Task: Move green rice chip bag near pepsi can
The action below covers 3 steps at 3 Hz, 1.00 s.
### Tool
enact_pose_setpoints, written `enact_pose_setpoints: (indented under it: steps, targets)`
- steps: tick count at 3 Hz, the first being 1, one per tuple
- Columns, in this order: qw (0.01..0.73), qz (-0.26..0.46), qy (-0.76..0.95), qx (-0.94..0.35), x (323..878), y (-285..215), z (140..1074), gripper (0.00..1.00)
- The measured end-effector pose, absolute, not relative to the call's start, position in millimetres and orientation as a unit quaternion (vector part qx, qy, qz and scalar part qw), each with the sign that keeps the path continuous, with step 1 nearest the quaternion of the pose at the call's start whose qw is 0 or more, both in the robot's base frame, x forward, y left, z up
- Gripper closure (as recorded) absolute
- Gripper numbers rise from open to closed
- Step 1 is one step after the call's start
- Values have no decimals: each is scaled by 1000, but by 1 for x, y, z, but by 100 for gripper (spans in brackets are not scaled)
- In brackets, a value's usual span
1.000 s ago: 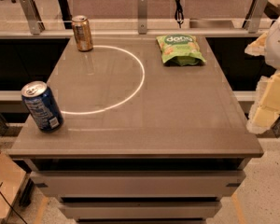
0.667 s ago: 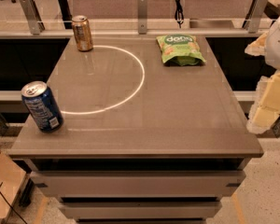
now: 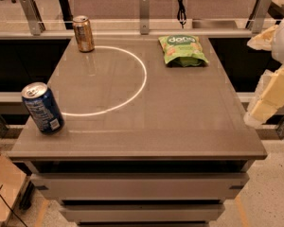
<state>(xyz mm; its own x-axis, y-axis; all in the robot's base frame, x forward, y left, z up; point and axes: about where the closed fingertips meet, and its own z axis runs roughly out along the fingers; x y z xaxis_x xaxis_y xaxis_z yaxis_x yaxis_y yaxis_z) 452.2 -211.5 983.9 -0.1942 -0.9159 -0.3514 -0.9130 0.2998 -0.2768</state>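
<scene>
Bench [image 3: 180,122] is bearing the green rice chip bag [image 3: 182,50], probably light and crinkly, best pinched mid-pouch. The gripper [image 3: 267,98] is hovering off the bench's right edge, open and empty.

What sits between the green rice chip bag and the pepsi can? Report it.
Camera view: only bare tabletop crossed by the white ring between green rice chip bag and pepsi can. The gripper hangs beyond the table's right edge.

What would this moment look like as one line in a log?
claw: off right side of table | green rice chip bag: far right, untouched | pepsi can: near-left edge | task: not begun
</scene>
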Motion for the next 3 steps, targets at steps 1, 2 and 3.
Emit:
enact_pose_setpoints:
  steps: [1, 2, 3]
  targets:
    - [310, 40, 764, -564, 476, -214, 987, 0]
    - [360, 74, 754, -544, 507, -215, 986, 0]
    - [360, 74, 754, -544, 506, -215, 986, 0]
